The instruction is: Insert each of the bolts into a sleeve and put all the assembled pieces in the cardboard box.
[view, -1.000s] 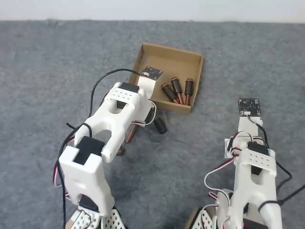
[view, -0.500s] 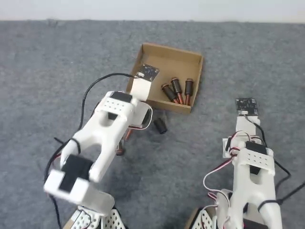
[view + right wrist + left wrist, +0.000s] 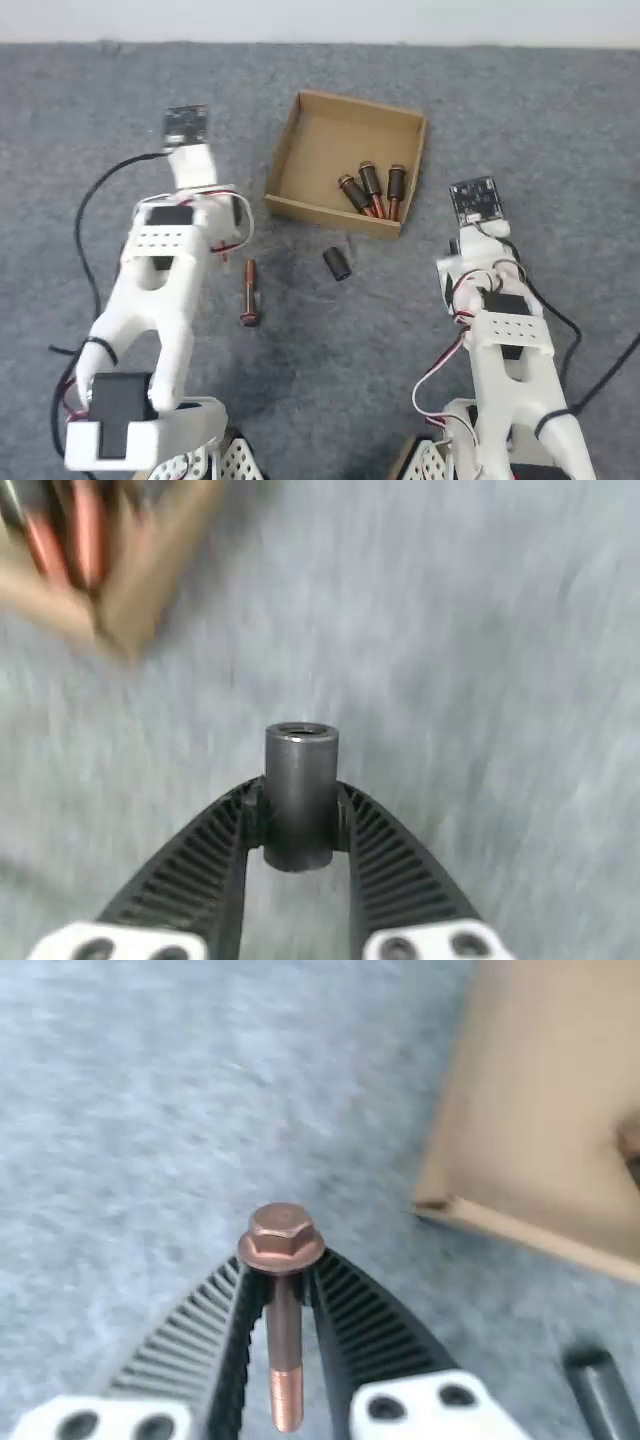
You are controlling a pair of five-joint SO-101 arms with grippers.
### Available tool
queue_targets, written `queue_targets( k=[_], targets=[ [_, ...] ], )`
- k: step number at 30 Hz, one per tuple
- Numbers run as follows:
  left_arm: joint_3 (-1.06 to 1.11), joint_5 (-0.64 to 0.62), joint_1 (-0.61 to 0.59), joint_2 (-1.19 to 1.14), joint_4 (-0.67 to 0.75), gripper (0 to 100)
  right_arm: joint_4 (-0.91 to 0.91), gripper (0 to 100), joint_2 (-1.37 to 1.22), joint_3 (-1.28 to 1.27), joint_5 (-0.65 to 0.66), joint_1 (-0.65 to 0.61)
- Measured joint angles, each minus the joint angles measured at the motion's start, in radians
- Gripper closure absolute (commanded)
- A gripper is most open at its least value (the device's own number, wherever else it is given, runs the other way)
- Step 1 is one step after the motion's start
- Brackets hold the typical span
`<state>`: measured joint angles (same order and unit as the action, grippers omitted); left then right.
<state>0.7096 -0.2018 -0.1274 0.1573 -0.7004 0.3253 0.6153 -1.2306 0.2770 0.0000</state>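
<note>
**Bolt** (image 3: 282, 1245), copper, hexagonal flanged head. Held in the left tool (image 3: 283, 1272), whose ribbed fingers are clamped on the shank just below the head. The head stands past the fingertips and the threaded end runs back between the fingers.

**Sleeve** (image 3: 300, 780), black, cylindrical, open bore at the outer end. Held in the right tool (image 3: 300, 795), whose fingers are closed against its sides. The upper half stands past the fingertips.

**Left arm** (image 3: 160, 290). Stretched forward over the left part of the table (image 3: 100, 90), with its wrist to the left of the cardboard box (image 3: 322, 212) and apart from it.

**Right arm** (image 3: 505, 340). Stretched forward on the right, with its wrist near the box's right near corner but outside the box.

**Loose sleeve** (image 3: 337, 263), black. Lies on the table just in front of the box's near wall, between the two arms.

**Loose bolt** (image 3: 249, 292), copper. Lies on the table to the left of the loose sleeve, apart from it and close beside the left arm. Its head points toward the arm bases.

**Cardboard box**, open-topped and shallow. It holds three assembled pieces (image 3: 372, 188), each a copper bolt in a black sleeve, lying side by side against the near wall in the right half.

**Table**, covered in grey carpet-like fabric.
</note>
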Motion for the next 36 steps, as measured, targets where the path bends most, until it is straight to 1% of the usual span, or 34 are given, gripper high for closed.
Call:
queue_targets(
  k=[4, 7, 11, 14, 16, 21, 24, 29, 36],
  targets=[
    [0.009, -0.005, -0.049, 0.000, 0.035, 99, -0.219, 99.1, 0.000, 0.000, 0.000, -0.003],
    [0.009, -0.006, -0.049, 0.000, 0.035, 99, -0.353, 99.1, 0.000, 0.000, 0.000, 0.000],
    [0.009, -0.005, -0.048, 0.000, 0.035, 99, -0.479, 99.1, -0.012, 0.000, 0.000, -0.043],
    [0.009, -0.006, -0.049, 0.000, 0.035, 99, -0.591, 99.1, -0.084, 0.000, 0.000, -0.083],
    [0.009, -0.006, -0.049, 0.000, 0.035, 99, -0.694, 99.1, -0.155, 0.000, -0.040, -0.109],
    [0.009, -0.006, -0.049, 0.000, 0.035, 99, -1.010, 99.1, -0.324, 0.000, -0.235, -0.163],
    [0.009, -0.006, -0.049, 0.000, 0.035, 99, -1.166, 99.1, -0.404, 0.000, -0.275, -0.210],
    [0.009, -0.006, -0.049, 0.000, 0.035, 99, -1.309, 99.1, -0.462, -0.064, -0.284, -0.302],
    [0.009, -0.006, -0.049, 0.000, 0.035, 99, -1.407, 99.1, -0.466, -0.201, -0.284, -0.483]
  ],
)
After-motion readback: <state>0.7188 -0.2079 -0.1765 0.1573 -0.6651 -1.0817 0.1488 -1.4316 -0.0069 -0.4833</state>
